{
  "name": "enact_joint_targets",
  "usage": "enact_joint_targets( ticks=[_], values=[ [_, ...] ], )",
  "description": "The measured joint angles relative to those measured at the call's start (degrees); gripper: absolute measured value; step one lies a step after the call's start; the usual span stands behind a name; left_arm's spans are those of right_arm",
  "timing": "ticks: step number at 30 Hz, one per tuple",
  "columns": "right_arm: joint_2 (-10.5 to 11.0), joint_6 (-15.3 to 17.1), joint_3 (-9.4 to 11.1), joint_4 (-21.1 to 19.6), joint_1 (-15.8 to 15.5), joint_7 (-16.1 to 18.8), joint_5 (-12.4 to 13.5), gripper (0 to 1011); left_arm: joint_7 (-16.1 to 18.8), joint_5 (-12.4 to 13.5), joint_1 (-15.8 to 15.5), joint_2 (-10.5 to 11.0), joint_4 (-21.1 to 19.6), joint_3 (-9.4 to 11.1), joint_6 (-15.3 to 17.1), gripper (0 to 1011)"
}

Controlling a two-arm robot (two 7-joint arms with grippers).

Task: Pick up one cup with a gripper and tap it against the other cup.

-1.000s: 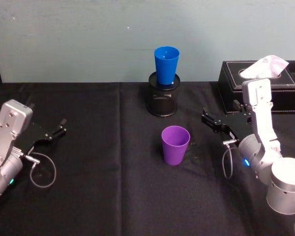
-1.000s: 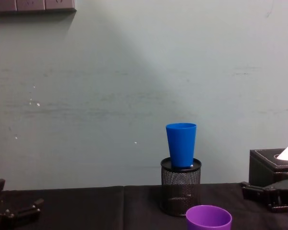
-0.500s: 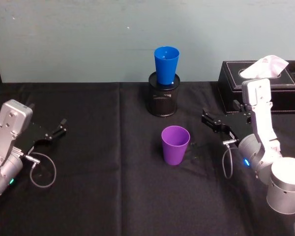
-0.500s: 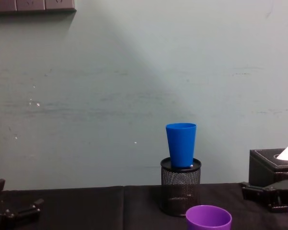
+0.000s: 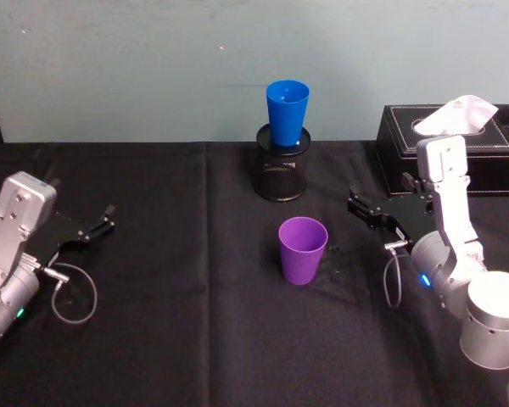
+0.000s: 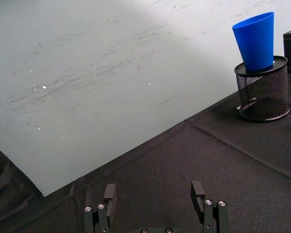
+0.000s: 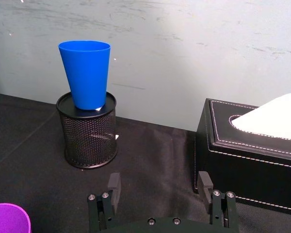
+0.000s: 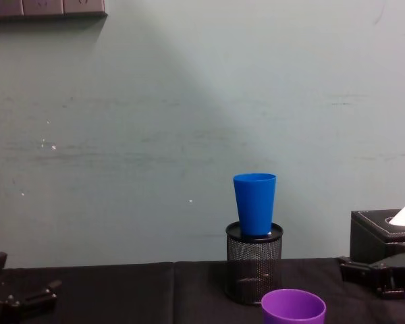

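Observation:
The purple cup (image 5: 303, 250) stands upright on the black cloth at the table's middle; its rim shows in the chest view (image 8: 293, 308) and at a corner of the right wrist view (image 7: 8, 218). Behind it, the blue cup (image 5: 287, 112) sits upright on an upturned black wire-mesh pot (image 5: 280, 175). My right gripper (image 5: 357, 204) hovers open, a short way right of the purple cup, nothing between its fingers (image 7: 113, 185). My left gripper (image 5: 103, 221) rests open at the far left, well away from both cups.
A black tissue box (image 5: 483, 136) with a white tissue stands at the back right, just behind my right arm. A loose cable loop (image 5: 75, 297) lies by my left arm. A pale wall closes off the table's far edge.

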Motion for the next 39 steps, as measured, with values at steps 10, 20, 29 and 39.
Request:
enact_joint_targets(
  ticks=[10, 20, 29, 39],
  values=[
    [0.0, 0.0, 0.0, 0.0, 0.0, 0.0, 0.0, 1000, 0.0, 0.0, 0.0, 0.0, 0.0, 0.0, 0.0, 1000],
    [0.0, 0.0, 0.0, 0.0, 0.0, -0.1, 0.0, 1000, 0.0, 0.0, 0.0, 0.0, 0.0, 0.0, 0.0, 1000],
    [0.0, 0.0, 0.0, 0.0, 0.0, -0.1, 0.0, 1000, 0.0, 0.0, 0.0, 0.0, 0.0, 0.0, 0.0, 1000],
    [0.0, 0.0, 0.0, 0.0, 0.0, -0.1, 0.0, 1000, 0.0, 0.0, 0.0, 0.0, 0.0, 0.0, 0.0, 1000]
  ],
)
